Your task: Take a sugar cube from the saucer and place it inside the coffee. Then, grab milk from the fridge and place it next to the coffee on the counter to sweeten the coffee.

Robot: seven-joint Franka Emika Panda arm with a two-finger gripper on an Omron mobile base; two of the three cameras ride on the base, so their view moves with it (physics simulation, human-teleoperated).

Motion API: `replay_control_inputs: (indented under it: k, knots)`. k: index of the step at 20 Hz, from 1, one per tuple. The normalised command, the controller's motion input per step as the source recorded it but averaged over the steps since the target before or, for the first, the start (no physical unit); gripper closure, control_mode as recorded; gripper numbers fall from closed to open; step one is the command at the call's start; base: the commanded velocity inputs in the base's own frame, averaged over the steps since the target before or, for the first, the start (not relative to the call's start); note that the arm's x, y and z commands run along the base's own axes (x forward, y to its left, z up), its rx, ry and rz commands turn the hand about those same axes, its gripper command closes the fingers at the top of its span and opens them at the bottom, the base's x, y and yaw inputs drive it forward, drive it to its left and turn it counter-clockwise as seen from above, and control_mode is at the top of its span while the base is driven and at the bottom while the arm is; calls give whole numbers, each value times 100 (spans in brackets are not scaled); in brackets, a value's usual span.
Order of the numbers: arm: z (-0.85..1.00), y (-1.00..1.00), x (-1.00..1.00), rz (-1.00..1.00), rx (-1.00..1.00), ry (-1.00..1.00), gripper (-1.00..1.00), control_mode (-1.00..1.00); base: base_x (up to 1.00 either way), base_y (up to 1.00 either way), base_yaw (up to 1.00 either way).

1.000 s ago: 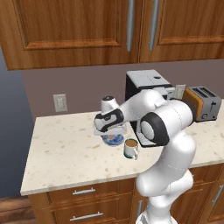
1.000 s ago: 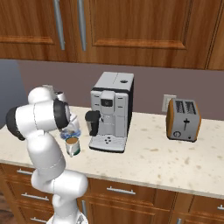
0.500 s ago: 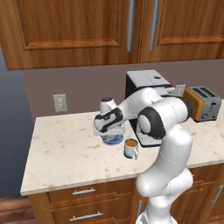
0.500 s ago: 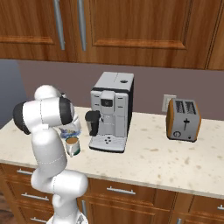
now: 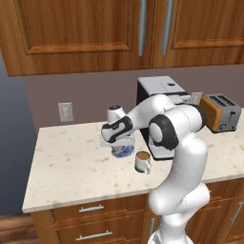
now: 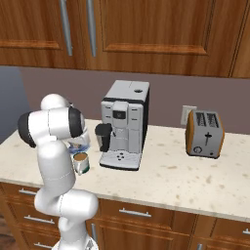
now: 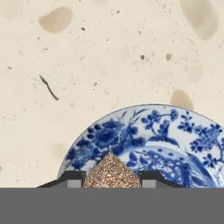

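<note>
Down low over the small round blue-patterned saucer [image 7: 148, 140], the two dark fingers [image 7: 72, 178] are drawn in and pinch the tiny speckled beige sugar cube [image 7: 112, 173] from both sides. Cube is held over the saucer, which sits on the beige speckled stone worktop [image 5: 71, 167]. Small whitish mug of brown coffee [image 5: 142, 161] stands just beside the saucer [image 5: 123, 151], near the black-and-silver coffee machine [image 6: 124, 124].
</note>
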Motion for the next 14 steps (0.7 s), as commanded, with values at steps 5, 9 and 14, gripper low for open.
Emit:
replay_control_inputs:
  k: [5,9,14]
  knots:
    - [26,-4,-5,0,4,0,100,-100,0,0,0]
    - [57,-27,-30,-3,9,0,100,-100,0,0,0]
    - [57,-51,-52,-2,14,0,100,-100,0,0,0]
